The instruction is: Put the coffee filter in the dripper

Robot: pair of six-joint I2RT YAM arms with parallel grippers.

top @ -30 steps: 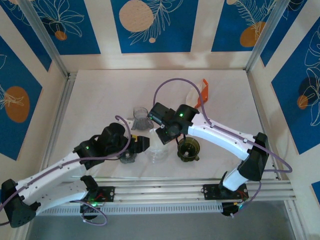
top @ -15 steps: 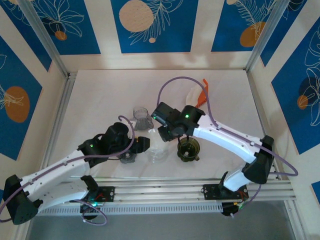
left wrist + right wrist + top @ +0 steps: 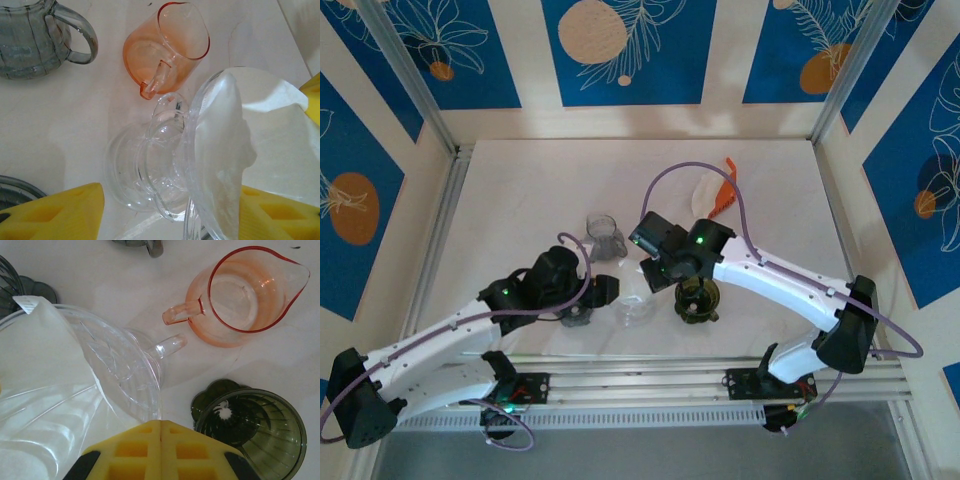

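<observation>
A clear glass dripper (image 3: 636,305) stands upright near the table's front, its base (image 3: 145,165) down and its rim up. The white paper coffee filter (image 3: 250,130) sits inside its cone, with the filter (image 3: 35,350) pressed against the glass wall and a small tab at its top. My left gripper (image 3: 172,200) spans the dripper, one yellow finger by the base and the other against the rim side. My right gripper (image 3: 161,425) is shut with nothing between its pads, right beside the dripper's rim (image 3: 120,365). From above, the right gripper (image 3: 652,272) hovers just right of the dripper.
A dark green dripper (image 3: 697,298) stands right of the clear one. A pink glass pitcher (image 3: 245,295) and a grey glass cup (image 3: 604,236) stand behind. Another dark dripper (image 3: 578,315) sits under my left wrist. An orange holder with spare filters (image 3: 720,190) is at the back right.
The right gripper has drifted slightly right and toward the front, and its elbow has swung outward. The left gripper has sunk slightly, with its fingers closer in around the clear dripper.
</observation>
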